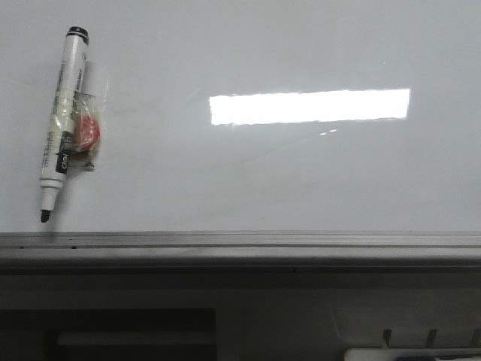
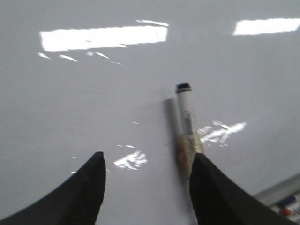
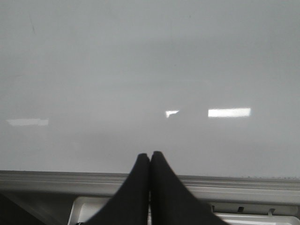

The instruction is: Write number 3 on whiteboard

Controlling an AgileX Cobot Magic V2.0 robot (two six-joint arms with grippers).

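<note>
The whiteboard fills the front view, glossy and pale, with a bright rectangular reflection and a grey edge rail along its near side. No number 3 shows on it. A white marker pen with a black tip lies at the board's left, a red lump taped to its side. In the left wrist view my left gripper is open above the board, the pen lying just off one fingertip. My right gripper is shut and empty over the board's edge rail. Neither gripper shows in the front view.
Below the rail the robot's dark base shows, with a white tray edge at the lower right. The same white tray sits under my right gripper.
</note>
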